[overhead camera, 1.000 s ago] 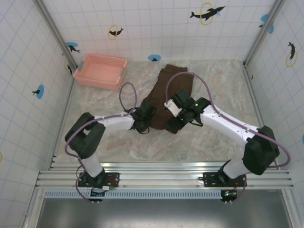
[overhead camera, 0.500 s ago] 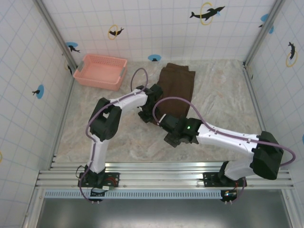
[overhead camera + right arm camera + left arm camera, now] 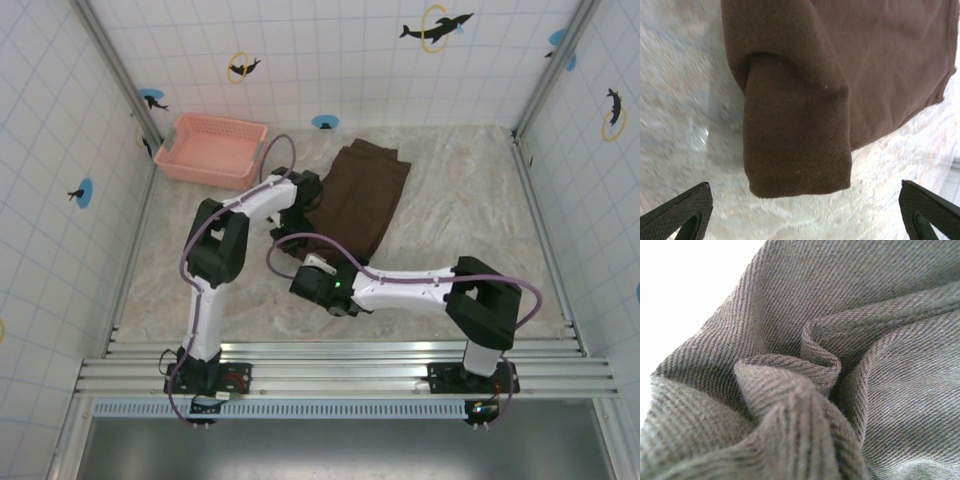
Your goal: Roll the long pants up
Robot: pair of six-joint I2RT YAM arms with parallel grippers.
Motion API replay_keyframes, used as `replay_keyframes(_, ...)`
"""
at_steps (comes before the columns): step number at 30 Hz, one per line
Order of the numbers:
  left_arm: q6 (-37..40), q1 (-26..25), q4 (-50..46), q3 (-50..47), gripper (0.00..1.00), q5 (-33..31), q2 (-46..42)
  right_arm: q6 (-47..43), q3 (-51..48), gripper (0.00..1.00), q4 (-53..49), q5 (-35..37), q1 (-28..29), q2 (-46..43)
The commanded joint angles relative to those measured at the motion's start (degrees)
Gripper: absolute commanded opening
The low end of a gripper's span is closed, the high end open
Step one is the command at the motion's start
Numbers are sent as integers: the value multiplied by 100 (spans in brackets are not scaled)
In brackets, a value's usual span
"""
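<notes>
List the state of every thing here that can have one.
long pants: lying flat, not rolled, left edge bunched.
left gripper: shut on the long pants' left edge.
right gripper: open, empty, just short of the pants' near end.
pink basket: upright, empty.

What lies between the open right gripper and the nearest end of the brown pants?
Only bare table. The right wrist view shows a marbled strip between the right gripper and the nearest end of the long pants.

Top external: high, looking down on table (image 3: 460,200). Wrist views: close on long pants (image 3: 800,75), shared overhead.
</notes>
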Motion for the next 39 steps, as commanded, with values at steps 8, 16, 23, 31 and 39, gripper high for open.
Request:
replay_keyframes(8, 685, 344, -709, 328, 0, -398, 328, -42, 1292, 99, -103, 971, 427, 1669)
replay_keyframes(16, 801, 376, -718, 497, 0, -363, 526, 717, 2000, 99, -958, 1822, 430, 2729)
replay_keyframes(23, 891, 397, -789, 622, 0, -411, 577, 1188, 2301, 100, -1452, 2065, 299, 3220)
replay_keyframes(31, 975, 445, -808, 574, 0, -503, 492, 1326, 2249, 76, -1480, 1930, 78, 3361)
replay_keyframes(39, 997, 473, -729, 496, 0, -495, 441, 1186, 2255, 0, -1289, 1714, 78, 3289)
